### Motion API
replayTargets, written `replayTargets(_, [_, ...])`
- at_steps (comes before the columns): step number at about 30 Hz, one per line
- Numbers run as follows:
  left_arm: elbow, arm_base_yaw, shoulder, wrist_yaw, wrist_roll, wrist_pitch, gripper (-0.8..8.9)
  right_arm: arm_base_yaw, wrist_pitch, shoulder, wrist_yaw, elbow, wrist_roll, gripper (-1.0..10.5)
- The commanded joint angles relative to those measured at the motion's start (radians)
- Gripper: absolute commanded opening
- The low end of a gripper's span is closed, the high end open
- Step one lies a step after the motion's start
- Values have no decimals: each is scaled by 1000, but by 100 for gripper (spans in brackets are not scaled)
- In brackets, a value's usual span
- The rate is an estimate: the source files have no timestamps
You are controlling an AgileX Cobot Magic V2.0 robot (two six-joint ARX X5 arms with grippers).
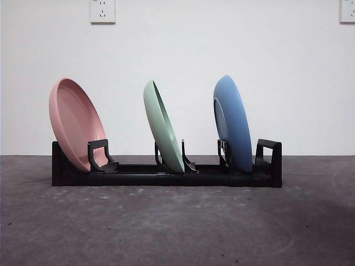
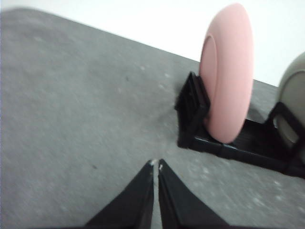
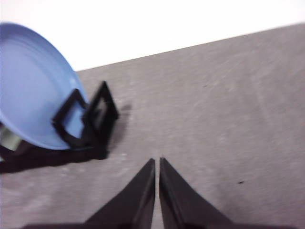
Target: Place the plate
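Observation:
A black plate rack [image 1: 166, 176] stands on the grey table. It holds a pink plate [image 1: 75, 123] at its left end, a green plate [image 1: 162, 126] in the middle and a blue plate [image 1: 233, 123] at its right end, all on edge and leaning. My left gripper [image 2: 156, 164] is shut and empty over bare table, apart from the rack's pink-plate [image 2: 228, 71] end. My right gripper [image 3: 157, 161] is shut and empty, apart from the rack's blue-plate [image 3: 33, 90] end. Neither arm shows in the front view.
A white wall with two power sockets [image 1: 102, 11] stands behind the rack. Grey tabletop [image 1: 177, 221] stretches in front of the rack and to both sides of it.

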Motion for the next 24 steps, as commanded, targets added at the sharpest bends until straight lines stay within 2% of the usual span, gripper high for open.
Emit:
replayTargets(1, [46, -8, 32, 30, -67, -13, 15, 0, -10, 3, -12, 61, 108, 12])
replayTargets(5, [136, -20, 107, 50, -93, -29, 15, 0, -83, 43, -52, 171, 151, 12])
replayTargets(13, [394, -54, 341, 144, -92, -39, 15, 0, -208, 219, -206, 451, 129, 12])
replayTargets(22, [718, -139, 586, 224, -24, -199, 15, 3, -286, 477, -454, 732, 46, 12])
replayTargets(24, [779, -158, 628, 263, -20, -221, 15, 17, -308, 530, -510, 795, 6, 12])
